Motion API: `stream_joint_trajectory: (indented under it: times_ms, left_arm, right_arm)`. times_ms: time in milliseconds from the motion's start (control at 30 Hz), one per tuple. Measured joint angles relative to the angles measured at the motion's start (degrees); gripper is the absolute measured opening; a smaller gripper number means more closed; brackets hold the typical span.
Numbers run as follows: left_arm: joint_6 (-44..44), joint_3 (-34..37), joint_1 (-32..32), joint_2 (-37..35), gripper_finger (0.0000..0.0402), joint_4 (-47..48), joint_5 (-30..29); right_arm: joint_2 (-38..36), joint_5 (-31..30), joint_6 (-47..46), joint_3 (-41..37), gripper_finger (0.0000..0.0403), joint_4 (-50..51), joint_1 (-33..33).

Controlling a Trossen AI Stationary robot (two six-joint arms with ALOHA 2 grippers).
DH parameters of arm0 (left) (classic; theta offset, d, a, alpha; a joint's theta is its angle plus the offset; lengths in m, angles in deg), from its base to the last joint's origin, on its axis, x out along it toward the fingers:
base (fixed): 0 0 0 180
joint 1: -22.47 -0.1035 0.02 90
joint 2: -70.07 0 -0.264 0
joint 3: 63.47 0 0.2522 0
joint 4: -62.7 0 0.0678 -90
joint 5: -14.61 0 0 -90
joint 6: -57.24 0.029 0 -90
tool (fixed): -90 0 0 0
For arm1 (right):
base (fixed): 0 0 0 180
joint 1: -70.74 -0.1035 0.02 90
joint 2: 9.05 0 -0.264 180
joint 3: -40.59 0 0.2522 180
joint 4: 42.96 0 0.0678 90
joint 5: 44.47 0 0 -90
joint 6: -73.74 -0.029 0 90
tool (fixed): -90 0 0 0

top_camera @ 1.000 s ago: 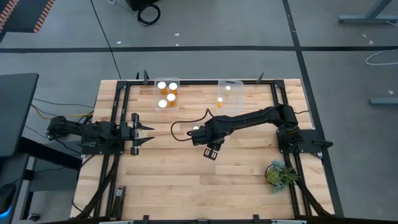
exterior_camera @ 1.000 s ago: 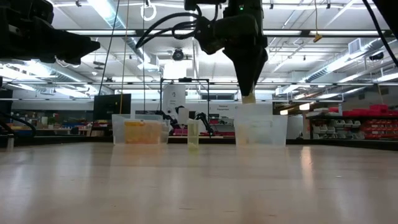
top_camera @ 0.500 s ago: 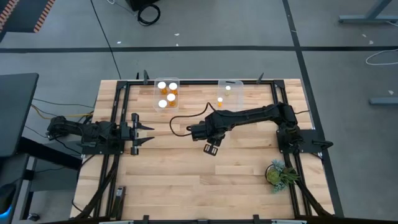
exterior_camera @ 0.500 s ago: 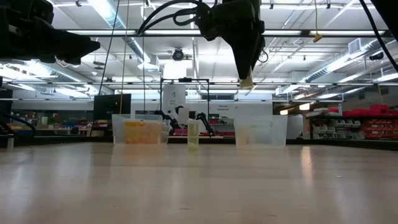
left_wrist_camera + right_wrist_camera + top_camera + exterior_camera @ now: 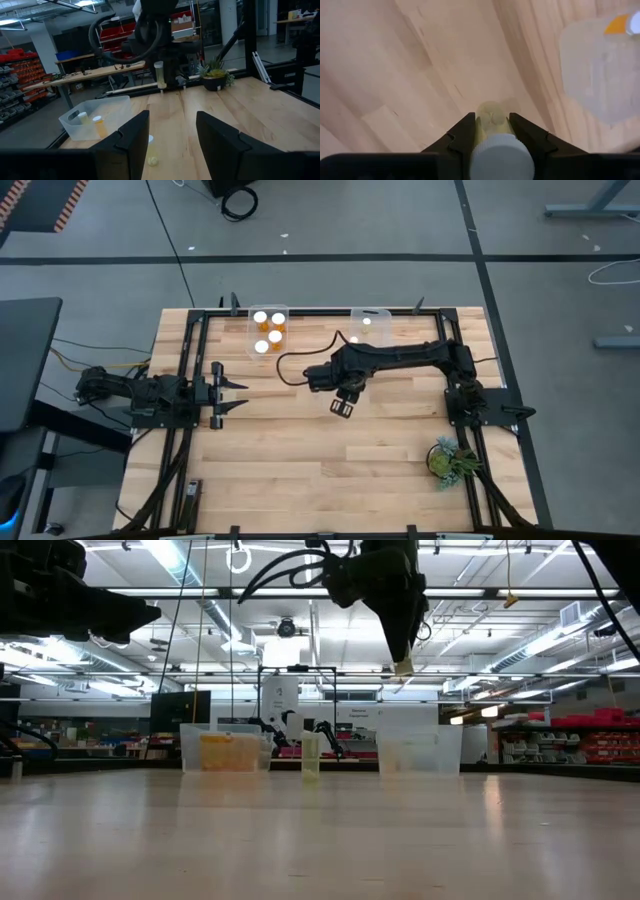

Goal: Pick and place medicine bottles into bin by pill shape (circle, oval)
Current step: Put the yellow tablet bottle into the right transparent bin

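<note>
Between tool (image 5: 491, 131) fingers, capped bottle (image 5: 494, 140)

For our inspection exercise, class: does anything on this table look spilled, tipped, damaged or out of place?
Nothing stands out. The fuller bin and the emptier bin sit level. A loose bottle stands upright on the table, and the right gripper holds the held bottle squarely. No spill or damage shows.

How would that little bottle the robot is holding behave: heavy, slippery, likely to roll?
The bottle looks like thin see-through plastic with a white cap, so it is probably light and not fragile. Its smooth round sides may be slippery where the right end effector pinches them. Laid on its side, it would likely roll.
</note>
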Motion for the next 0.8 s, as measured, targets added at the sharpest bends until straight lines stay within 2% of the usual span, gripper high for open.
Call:
stream_joint_trajectory:
  times_ms: [800]
  left_arm:
    - [0.0, 0.0, 0.0, 0.0, 0.0172, 0.0, 0.0]
  right_arm:
    - [0.0, 0.7, 6.5, 0.0, 0.0122, 0.8, 8.5]
